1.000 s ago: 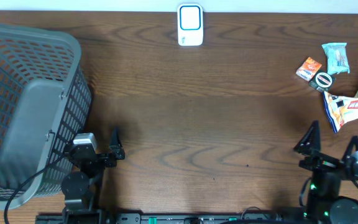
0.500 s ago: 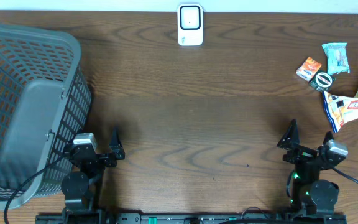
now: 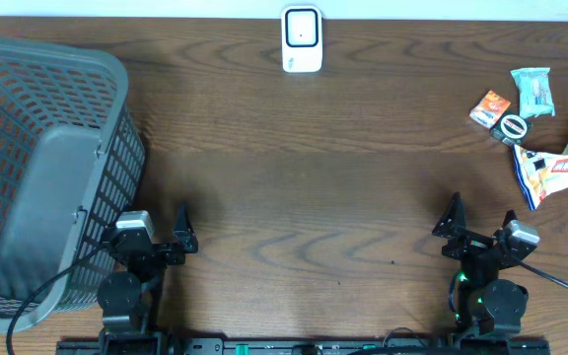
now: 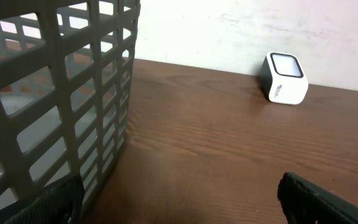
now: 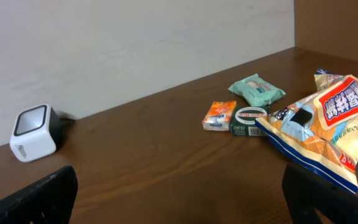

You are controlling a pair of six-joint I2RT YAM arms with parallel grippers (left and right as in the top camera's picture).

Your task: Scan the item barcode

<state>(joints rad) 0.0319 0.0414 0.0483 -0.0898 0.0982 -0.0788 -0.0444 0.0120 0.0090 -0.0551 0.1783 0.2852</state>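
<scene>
Items to scan are clustered at the far right of the worktop [image 3: 314, 177], none picked up. The bag [image 3: 560, 163] is the biggest: orange-and-white print with a blue edge, lying flat, nearest the right edge. The green box is small, with a white ring on top, and sits right at the bag's far-left corner. From the right wrist view the bag's corner seems to overlap it, can't confirm contact. The orange pack [image 3: 490, 107] is just beside the green box on its left. The teal pack [image 3: 533, 92] is just behind those two, farthest back. Can't make out a barcode on any of them.

The scanner [image 3: 302, 39] is a white box with a dark window, at the far edge of the worktop around centre, against the wall. It's well apart from the items, with bare wood between.

The right claw [image 3: 479, 229] is at the near edge, right side, jaws wide, nothing between them. It's aimed toward the back; its camera has the scanner on the left and the whole item cluster on the right. It's well short of the items.

The left claw [image 3: 154, 237] is at the near edge, left side, also wide and holding nothing. It sits right next to the basket [image 3: 67, 51], with the near-right wall filling the left of its camera view and the scanner visible far off.

The basket is grey plastic lattice, takes up the left end of the worktop, and stands upright; I see nothing inside it.
</scene>
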